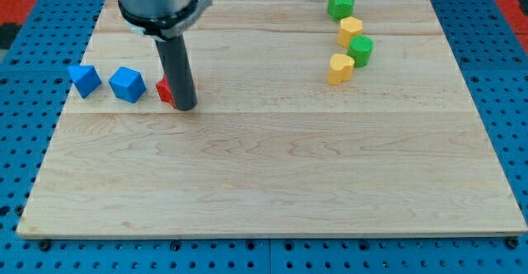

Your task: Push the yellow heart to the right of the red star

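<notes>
Yellow heart (339,68) lies on the pale wooden bench (272,175), toward the view's upper right, just below-left of a green block (360,50). A second yellow block (350,31) and a green star (340,4) sit above it. Its pointing direction and long axis cannot be made out. The bench rests on a blue perforated panel (25,134) (red matting at the top corners). No claw is fitted: my tip (185,106) touches the red star's (165,90) right side, holding nothing. Two blue blocks (85,80) (127,84) lie left of it.
</notes>
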You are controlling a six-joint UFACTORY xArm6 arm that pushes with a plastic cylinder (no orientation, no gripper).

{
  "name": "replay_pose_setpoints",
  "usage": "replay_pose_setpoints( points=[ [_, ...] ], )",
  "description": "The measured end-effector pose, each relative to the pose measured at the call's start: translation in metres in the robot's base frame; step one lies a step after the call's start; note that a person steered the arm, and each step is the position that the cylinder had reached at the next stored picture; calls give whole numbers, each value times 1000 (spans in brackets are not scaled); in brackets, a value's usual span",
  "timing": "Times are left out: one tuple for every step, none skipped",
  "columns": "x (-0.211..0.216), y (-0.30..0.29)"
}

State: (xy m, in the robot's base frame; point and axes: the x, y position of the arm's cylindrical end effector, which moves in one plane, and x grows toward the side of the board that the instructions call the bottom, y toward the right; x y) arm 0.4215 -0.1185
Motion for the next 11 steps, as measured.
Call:
replay_pose_setpoints(
  points=[
    [2, 32],
    [-8, 140],
    [-9, 288],
    [-57, 317],
    [-79, 302],
    [-68, 247],
    [-49, 187],
    [-30, 149],
    [-2, 185],
    [11, 132],
    [-5, 98]
  ],
)
